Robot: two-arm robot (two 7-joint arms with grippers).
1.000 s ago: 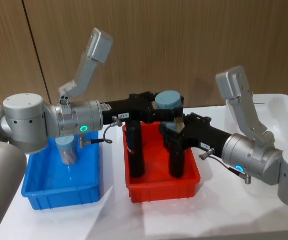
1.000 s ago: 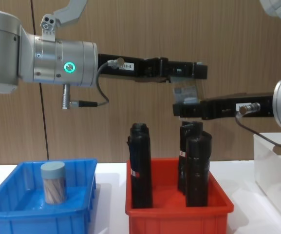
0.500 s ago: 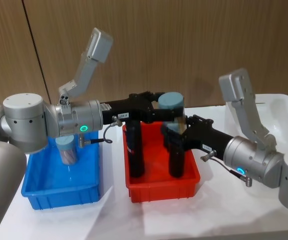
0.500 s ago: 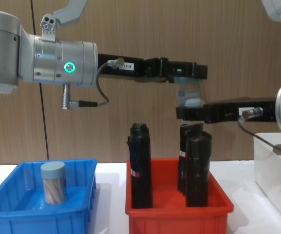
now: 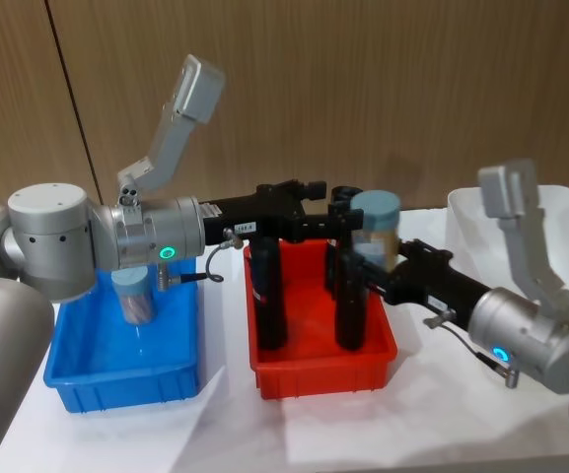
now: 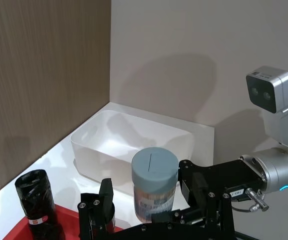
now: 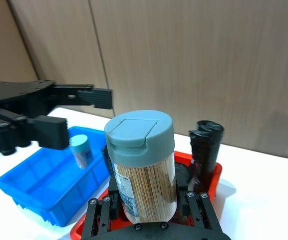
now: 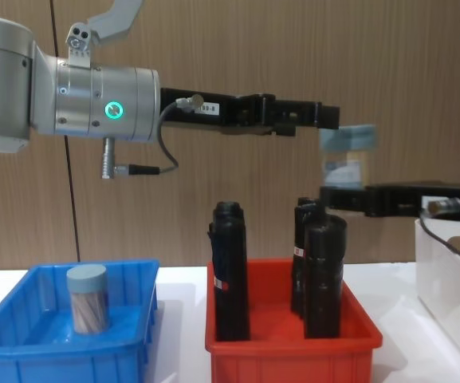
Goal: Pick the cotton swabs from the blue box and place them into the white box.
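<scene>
clear swab tub (image 7: 144,187), blue-grey lid (image 7: 139,129)

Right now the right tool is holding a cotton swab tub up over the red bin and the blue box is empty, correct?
Not quite. The right tool does hold a cotton swab tub over the red bin, but the blue box is not empty: a second tub stands in it, as the chest view shows.

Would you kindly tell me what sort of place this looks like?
Probably an indoor robot test bench: a white table against a wood-panel wall, holding the blue box, a red bin and the white box.
</scene>
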